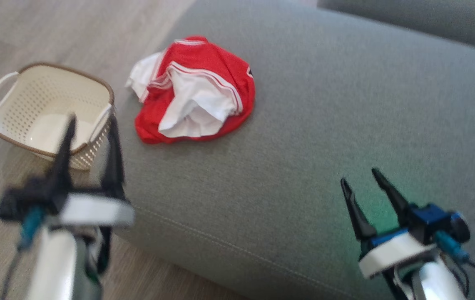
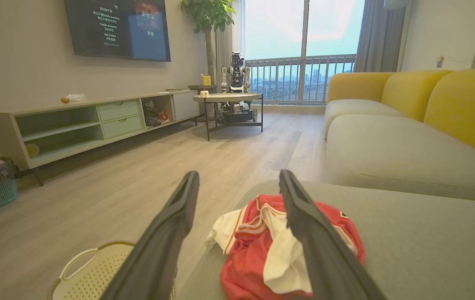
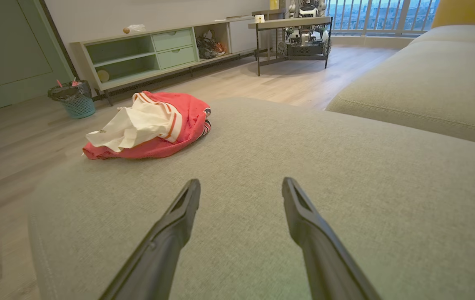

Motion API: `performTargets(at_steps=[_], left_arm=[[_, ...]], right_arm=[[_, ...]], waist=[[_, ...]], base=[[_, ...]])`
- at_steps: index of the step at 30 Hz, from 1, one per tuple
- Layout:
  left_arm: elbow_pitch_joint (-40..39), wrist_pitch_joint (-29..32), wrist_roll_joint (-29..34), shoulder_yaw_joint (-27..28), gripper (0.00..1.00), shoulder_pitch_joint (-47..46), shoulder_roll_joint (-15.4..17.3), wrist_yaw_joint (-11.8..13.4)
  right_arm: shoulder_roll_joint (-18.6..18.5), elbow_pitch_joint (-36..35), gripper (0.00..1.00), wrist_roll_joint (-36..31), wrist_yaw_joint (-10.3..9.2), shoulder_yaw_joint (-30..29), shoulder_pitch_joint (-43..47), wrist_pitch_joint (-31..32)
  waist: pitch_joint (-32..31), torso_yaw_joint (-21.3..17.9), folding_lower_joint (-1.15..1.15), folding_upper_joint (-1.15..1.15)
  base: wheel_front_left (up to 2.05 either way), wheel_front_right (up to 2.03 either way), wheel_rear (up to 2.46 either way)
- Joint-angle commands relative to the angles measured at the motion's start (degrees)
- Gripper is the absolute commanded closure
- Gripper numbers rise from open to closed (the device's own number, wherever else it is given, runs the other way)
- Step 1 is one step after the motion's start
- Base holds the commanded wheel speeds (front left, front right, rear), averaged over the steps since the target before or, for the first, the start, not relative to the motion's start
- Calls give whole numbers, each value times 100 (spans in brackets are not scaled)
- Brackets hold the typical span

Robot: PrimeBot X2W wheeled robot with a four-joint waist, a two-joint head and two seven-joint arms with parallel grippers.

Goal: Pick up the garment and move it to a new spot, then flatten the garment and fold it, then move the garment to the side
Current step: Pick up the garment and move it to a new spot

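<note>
The crumpled red-and-white fabric garment (image 1: 193, 91) is bunched on the grey upholstered cushion (image 1: 324, 125); it is judged light and limp, best pinched at a raised fold. The left end effector (image 1: 92, 121) and the right end effector (image 1: 359, 176) are spread, empty

left gripper (image 1: 92, 121): jaws wide open, both dark fingers (image 1: 63, 156) pointing straight out from the wrist, blurred in the head view. White wrist collar (image 1: 95, 210) behind them, pale forearm (image 1: 54, 266) trailing back. right gripper (image 1: 358, 175): also wide open, fingers canted slightly toward the left arm. Blue block (image 1: 428, 218) and teal cable (image 1: 449, 246) sit on its outer side. Both wrist views show tips well apart.
</note>
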Motion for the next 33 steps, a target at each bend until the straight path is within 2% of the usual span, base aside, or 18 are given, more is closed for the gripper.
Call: performTargets(at_steps=[1,5,9,12,16,24,31,32,33], left_arm=[[-74,-31,19,266,0,-379,156,-39],[955,-4,-227,462,0,-1367,376,-322],[2224,519,-556,485,0,-2471,631,-558],[2971,866,-731,417,0,-3216,816,-654],[3820,1306,-1123,235,0,-3965,876,-723],[4541,2032,-2319,-832,0,-4506,895,-736],[5028,2198,-2759,-1497,0,-4592,1007,-737],[5064,2153,-2818,-1562,38,-4598,1003,-737],[5091,2078,-2865,-1625,100,-4602,1007,-737]], right_arm=[[-55,-169,0,-59,-2,103,-276,-52],[-55,-186,0,-250,-2,95,-632,-52],[-55,-194,0,-420,-2,90,-932,-52],[-55,-217,0,-554,-2,37,-1100,-52],[-64,-232,0,-694,-2,-22,-1279,-52],[-124,-298,0,-797,-2,-7,-1619,-52],[-127,-301,0,-832,-2,27,-1769,-52],[-126,-296,0,-829,-2,24,-1776,-52],[-126,-291,0,-823,-2,19,-1778,-52]], waist=[[308,-147,-1,0],[661,-376,-1,0],[996,-547,-1,0],[1245,-625,-1,0],[1521,-695,-1,0],[1962,-827,-1,0],[2145,-919,-1,0],[2149,-931,-1,0],[2143,-940,-1,0]], base=[[0,0,0],[0,0,0],[0,0,0],[0,0,0],[0,0,0],[0,0,0],[0,0,0],[0,0,0],[0,0,0]])
